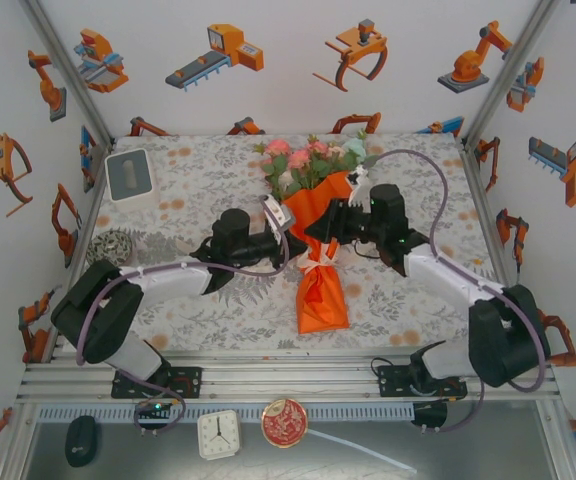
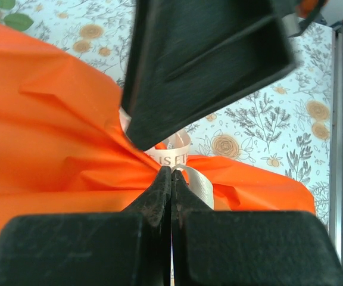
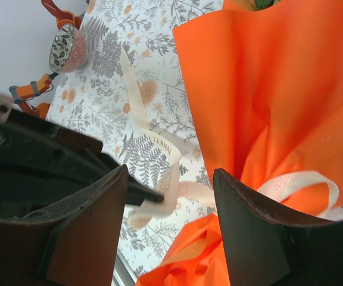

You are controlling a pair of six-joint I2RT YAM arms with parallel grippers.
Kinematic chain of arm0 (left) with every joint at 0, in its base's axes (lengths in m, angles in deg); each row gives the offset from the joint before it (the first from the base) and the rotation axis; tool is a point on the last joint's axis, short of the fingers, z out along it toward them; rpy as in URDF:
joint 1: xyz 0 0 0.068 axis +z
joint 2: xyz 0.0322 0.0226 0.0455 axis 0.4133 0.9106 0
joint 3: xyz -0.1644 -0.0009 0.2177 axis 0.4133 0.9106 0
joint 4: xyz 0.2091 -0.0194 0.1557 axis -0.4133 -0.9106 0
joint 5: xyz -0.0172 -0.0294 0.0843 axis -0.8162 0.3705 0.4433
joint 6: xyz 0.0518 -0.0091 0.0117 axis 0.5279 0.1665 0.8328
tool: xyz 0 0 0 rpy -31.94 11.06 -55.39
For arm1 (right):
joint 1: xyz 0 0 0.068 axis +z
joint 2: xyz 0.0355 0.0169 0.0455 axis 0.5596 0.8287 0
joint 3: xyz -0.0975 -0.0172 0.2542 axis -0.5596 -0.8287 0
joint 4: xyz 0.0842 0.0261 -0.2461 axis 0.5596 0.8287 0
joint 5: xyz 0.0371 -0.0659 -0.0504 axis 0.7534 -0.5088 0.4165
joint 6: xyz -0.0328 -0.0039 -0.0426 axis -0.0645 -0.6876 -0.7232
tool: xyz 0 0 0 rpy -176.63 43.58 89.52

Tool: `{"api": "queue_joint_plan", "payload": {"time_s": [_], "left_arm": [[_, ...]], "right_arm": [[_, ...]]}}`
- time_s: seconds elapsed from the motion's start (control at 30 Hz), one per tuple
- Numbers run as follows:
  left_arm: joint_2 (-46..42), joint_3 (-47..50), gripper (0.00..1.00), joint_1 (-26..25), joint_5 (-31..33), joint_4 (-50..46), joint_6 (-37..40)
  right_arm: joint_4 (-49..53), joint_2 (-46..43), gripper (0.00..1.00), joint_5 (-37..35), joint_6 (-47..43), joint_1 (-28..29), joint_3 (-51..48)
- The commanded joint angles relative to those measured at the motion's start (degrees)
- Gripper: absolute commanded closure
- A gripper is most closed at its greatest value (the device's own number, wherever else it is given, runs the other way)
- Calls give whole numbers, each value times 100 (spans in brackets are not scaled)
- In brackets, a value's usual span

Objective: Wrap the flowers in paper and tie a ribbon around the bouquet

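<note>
**Top external view:** one bouquet [image 1: 318,215], a cone of thin bright orange paper [image 1: 323,300] around pink, cream-white and pale blue artificial roses [image 1: 308,160], lies mid-worktop [image 1: 198,170] with its blooms toward the far side. The left fingers [image 1: 286,238] and right fingers [image 1: 326,226] meet near its pinched waist, which is bound by one narrow cream-white satin ribbon [image 1: 315,264]. **Left wrist view:** the left fingers [image 2: 153,202] are clenched on the ribbon [image 2: 198,185] right at the waist. **Right wrist view:** the right fingers [image 3: 88,226] stand apart, released and grasping nothing. A lettered ribbon [image 3: 153,149] tail runs past them, and a loop rests on the paper [image 3: 278,89]. To tighten the tie well, the left should likely hold its tail taut while the right takes the free end and pulls gently, sparing the thin paper. **Count:** one bouquet, one sheet, one ribbon, two finger pairs, one patterned bowl [image 1: 116,247]. The blooms are too clustered to count.
</note>
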Motion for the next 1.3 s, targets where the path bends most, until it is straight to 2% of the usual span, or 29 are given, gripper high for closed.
{"api": "queue_joint_plan", "payload": {"time_s": [0.0, 0.2, 0.4, 0.47, 0.63, 0.77, 0.8, 0.87, 0.93, 0.97, 1.03, 1.17, 1.27], "left_arm": [[150, -408, 100, -67, 382, 54, -641], [563, -838, 100, -301, 692, -8, -1018], [565, -1022, 100, -372, 764, -294, -1064], [512, -1006, 100, -372, 809, -389, -1065], [424, -979, 100, -372, 797, -496, -1021], [391, -962, 100, -372, 779, -512, -960], [361, -966, 100, -371, 794, -552, -868], [274, -1090, 87, -342, 987, -973, -567], [298, -1550, 72, -272, 1238, -1854, -288], [382, -1896, 67, -250, 1433, -2350, -128], [732, -2574, 66, -242, 1835, -3101, 9], [1733, -4063, 65, -322, 913, -4593, 786], [2256, -4615, 64, -346, 603, -4720, 1055]], "right_arm": [[317, -638, 47, -302, -38, 1, -259], [127, -1370, 45, -396, 469, 147, -877], [-761, -1070, 44, -513, 884, 284, -1085], [-835, -934, 51, -502, 840, 284, -1043], [-785, -780, 74, -633, 614, 288, -887], [-599, -832, 99, -668, 372, 293, -835], [-461, -885, 100, -658, 274, 289, -849], [-293, -1026, 100, -573, 85, 284, -966], [-115, -1242, 100, -509, -116, 285, -1160], [-30, -1367, 100, -503, -217, 289, -1269], [94, -1599, 100, -488, -291, 284, -1452], [389, -2018, 100, -590, -349, 285, -1677], [577, -2248, 100, -596, -457, 285, -1752]]}}
